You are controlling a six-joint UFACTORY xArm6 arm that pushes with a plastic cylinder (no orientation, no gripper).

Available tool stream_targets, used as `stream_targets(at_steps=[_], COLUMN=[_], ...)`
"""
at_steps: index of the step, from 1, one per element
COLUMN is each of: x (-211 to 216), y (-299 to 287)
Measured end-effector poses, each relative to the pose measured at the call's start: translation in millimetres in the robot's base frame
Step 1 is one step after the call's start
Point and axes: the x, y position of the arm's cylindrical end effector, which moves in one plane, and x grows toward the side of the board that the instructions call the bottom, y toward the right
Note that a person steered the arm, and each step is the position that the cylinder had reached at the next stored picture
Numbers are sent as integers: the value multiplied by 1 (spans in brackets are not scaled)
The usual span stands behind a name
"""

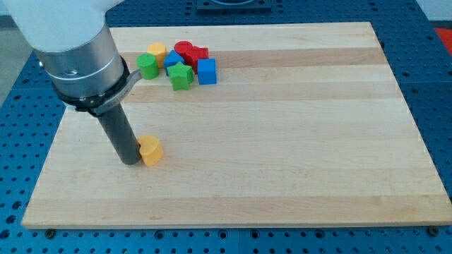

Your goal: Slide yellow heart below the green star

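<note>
Yellow heart [150, 150], a small plastic block, sits low on the view's left side of the light wooden table [282, 155], well apart from the cluster near the top edge. My tip [131, 161], the lower end of the dark rod, is touching or just short of the heart's left flank; I cannot tell which. The tool has no jaws to spread or press together; it is a plain rod, pinching nothing, only set to push.

The green star-shaped block [181, 75] lies up and to the right of the heart, at the lower edge of the cluster. Around it, left to right: a green rounded block [147, 65], a yellow block [157, 51], a blue block mostly hidden [171, 58], red blocks [189, 51] behind, and a blue cube [206, 70] touching or just beside the star.

Judgement: pushing from the left alone would send the heart rightward but leave it too low. Better to come round beneath it and push up and slightly right, stopping short of the star. A heart may pivot off a round tip, so keep the push line through its middle and re-seat if it rotates.

Table is smooth banded wood, bare below the star, so the path is open. It rests on a blue perforated base [21, 92].
</note>
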Motion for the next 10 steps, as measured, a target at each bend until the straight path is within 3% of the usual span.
stream_targets(at_steps=[3,4,7,8,10], x=[30,27,-60,-66,-34], y=[7,19,19,18,20])
